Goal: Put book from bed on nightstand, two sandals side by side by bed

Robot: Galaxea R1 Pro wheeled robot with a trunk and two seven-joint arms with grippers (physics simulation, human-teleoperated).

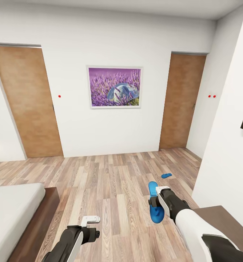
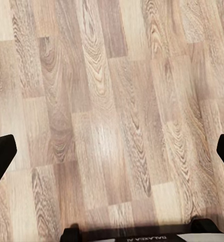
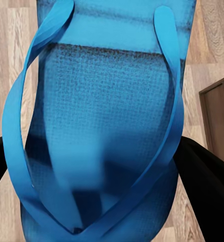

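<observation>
Sandals, two: we hold one blue sandal clamped in our right gripper above the floor; second sandal lies beyond. Left gripper spread wide, empty. Bed at left.

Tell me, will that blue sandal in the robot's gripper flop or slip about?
The sandal looks thin and rubbery, so probably light and somewhat bendy. Its textured footbed likely resists slipping. Held by the right gripper around its middle, the free ends may sag or swing.
</observation>
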